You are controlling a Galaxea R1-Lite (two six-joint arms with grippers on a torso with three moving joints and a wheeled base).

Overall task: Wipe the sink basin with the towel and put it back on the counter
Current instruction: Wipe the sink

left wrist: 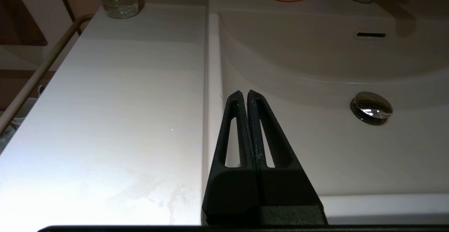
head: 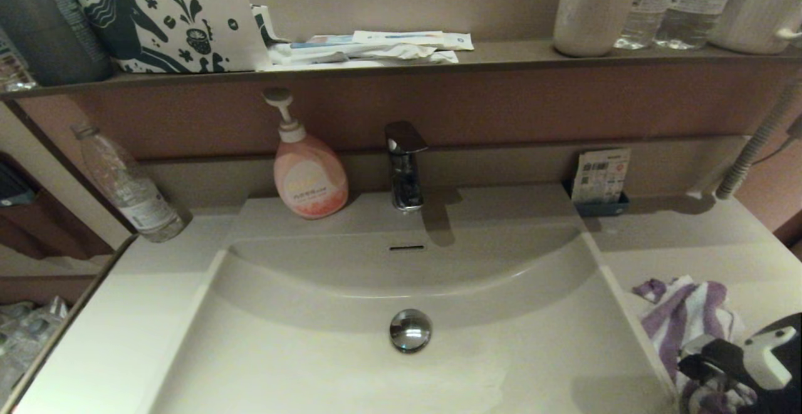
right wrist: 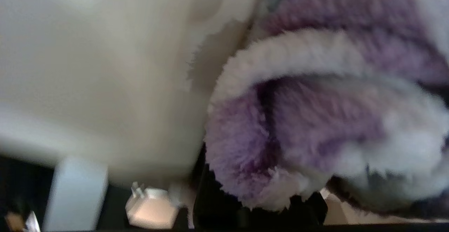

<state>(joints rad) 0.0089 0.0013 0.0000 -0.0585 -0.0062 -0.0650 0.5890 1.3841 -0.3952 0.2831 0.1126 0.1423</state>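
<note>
The purple-and-white striped towel [head: 680, 314] lies bunched on the counter [head: 677, 245] right of the sink basin [head: 301, 351]. My right gripper [head: 705, 370] is pressed into the near end of the towel at the lower right of the head view. In the right wrist view the fluffy towel [right wrist: 315, 119] fills the space before the camera and hides the tips. My left gripper [left wrist: 243, 93] is shut and empty, hovering over the basin's front left rim [left wrist: 210, 84]. It does not show in the head view. The chrome drain stopper [head: 410, 329] sits mid-basin.
A chrome faucet [head: 404, 163] and pink soap pump bottle [head: 308, 173] stand behind the basin. A clear water bottle [head: 128, 185] stands back left. A small card holder [head: 600, 182] is back right. The dark shelf [head: 501, 54] above carries bottles and packets.
</note>
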